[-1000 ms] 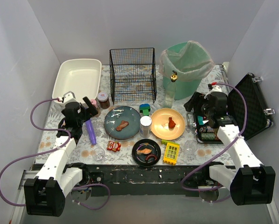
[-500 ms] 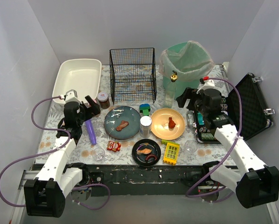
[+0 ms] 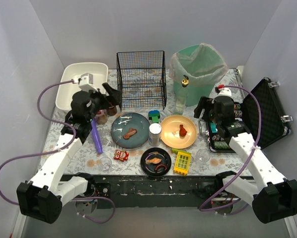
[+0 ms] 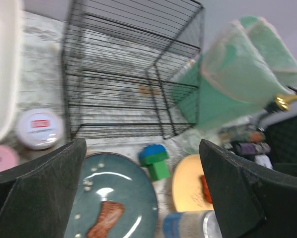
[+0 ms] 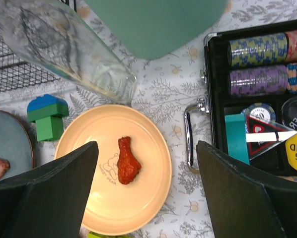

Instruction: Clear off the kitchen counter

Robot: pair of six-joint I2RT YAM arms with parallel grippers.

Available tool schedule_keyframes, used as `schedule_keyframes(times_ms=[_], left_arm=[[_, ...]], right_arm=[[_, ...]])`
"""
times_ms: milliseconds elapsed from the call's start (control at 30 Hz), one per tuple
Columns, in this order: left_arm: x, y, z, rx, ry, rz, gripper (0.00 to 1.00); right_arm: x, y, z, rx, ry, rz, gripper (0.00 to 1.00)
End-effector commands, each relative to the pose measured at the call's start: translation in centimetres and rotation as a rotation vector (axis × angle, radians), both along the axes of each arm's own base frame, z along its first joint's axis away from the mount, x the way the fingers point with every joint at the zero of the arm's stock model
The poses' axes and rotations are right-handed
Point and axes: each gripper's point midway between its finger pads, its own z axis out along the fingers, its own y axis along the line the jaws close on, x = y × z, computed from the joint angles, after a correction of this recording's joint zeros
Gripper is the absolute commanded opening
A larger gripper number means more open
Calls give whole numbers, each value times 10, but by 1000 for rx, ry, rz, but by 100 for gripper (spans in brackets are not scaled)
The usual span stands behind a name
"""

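The kitchen counter has a leaf-print cloth and carries several items. A blue-grey plate with a piece of meat sits left of centre. A yellow plate holds a red drumstick. My left gripper is open and empty, raised over the jar near the wire basket. In the left wrist view my left gripper frames the blue-grey plate. My right gripper is open and empty. In the right wrist view it hovers to the right of the drumstick.
A white tub stands at the back left and a green bagged bin at the back right. An open black case lies on the right. A can, green-blue block, black plate, purple object, glass bottle and small cups lie between.
My left arm has risen and swung back and to the right, toward the wire basket. My right gripper has stayed nearly still, over the yellow plate's edge. Both stay open.
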Motion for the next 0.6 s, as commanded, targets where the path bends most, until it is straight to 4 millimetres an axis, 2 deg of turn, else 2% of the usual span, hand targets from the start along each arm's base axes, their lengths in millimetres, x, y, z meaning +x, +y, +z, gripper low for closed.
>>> schedule_keyframes(times_ms=[0, 67, 200, 267, 433, 567], left_arm=[[2, -58, 8, 12, 7, -120, 98], [1, -85, 6, 38, 8, -166, 98], [-17, -156, -8, 111, -7, -344, 98], [-24, -182, -18, 148, -17, -409, 98], [-26, -224, -36, 205, -24, -493, 98], [-19, -251, -34, 275, -65, -514, 98]], right_arm=[[-11, -2, 16, -21, 0, 28, 88], [-17, -13, 17, -39, 17, -23, 89], [-28, -33, 30, -62, 7, -112, 91], [-31, -33, 40, -60, -3, -105, 91], [-38, -31, 60, -21, -24, -99, 91], [-42, -31, 72, -2, -48, -95, 91]])
